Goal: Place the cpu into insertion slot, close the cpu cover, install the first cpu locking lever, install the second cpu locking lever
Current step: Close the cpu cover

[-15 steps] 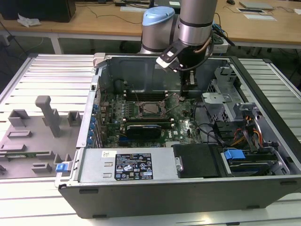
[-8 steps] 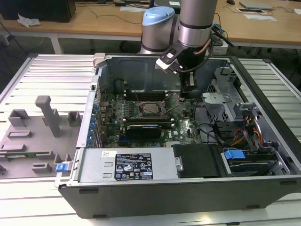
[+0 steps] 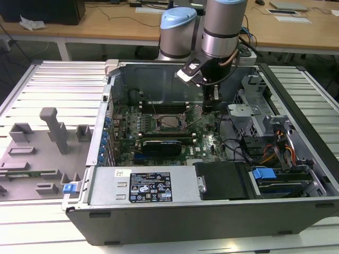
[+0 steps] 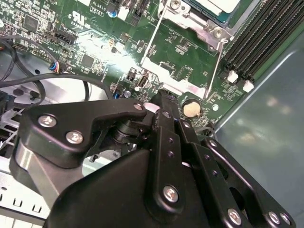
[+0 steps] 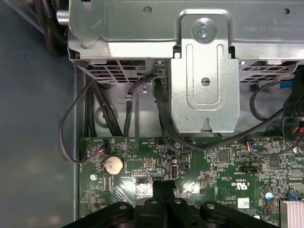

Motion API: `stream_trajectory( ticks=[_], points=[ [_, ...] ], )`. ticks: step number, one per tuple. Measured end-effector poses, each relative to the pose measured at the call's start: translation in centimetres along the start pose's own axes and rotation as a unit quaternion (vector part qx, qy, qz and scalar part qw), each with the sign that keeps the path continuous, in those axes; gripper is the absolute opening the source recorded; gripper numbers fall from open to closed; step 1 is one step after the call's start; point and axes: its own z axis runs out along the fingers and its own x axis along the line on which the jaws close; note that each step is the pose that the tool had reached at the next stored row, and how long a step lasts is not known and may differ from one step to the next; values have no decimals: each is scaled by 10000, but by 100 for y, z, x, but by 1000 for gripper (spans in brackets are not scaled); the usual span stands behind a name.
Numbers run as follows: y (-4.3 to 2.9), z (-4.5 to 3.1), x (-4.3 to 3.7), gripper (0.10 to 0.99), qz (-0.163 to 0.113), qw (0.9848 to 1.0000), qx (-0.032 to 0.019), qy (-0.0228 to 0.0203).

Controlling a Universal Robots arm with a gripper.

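Inside the open computer case [image 3: 212, 225], the insertion slot [image 3: 171, 121] is small and partly glinting in the exterior view. The cpu [image 4: 221, 4] sits in the slot, cut off at the frame edge in the second wrist view. The cpu cover [image 4: 187, 21] is swung open, out to the side of the slot. Thin wire lever [image 4: 152, 35] runs out over the motherboard [image 5: 223, 166]; latch state unclear. The arm drops near-vertical. The gripper [image 3: 212, 99] points down just beside the slot, on the exterior view's right, fingers [image 5: 158, 190] pressed together on nothing.
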Motion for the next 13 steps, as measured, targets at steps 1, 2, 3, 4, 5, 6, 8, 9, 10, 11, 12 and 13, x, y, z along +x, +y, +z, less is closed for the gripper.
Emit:
stream_trajectory(
  ticks=[1,2,3,4,5,6,8,9,10,11,12,13],
  points=[
    [-1,14,0,106,0,10000,0,0],
    [-2,28,0,106,0,10000,0,-1],
    [-2,30,0,106,0,10000,0,-2],
    [-1,33,0,106,0,10000,4,-1],
    [-1,34,0,106,-1,10000,58,0],
    [0,35,0,106,-1,9999,113,0],
    [10,38,0,106,-4,9990,442,1],
    [10,38,1,106,-3,9990,446,0],
    [10,38,1,106,-3,9990,449,0],
    [10,38,0,106,-4,9990,455,1],
    [10,38,0,106,-4,9990,457,0],
    [1,39,2,106,-4,9990,457,2]
  ],
)
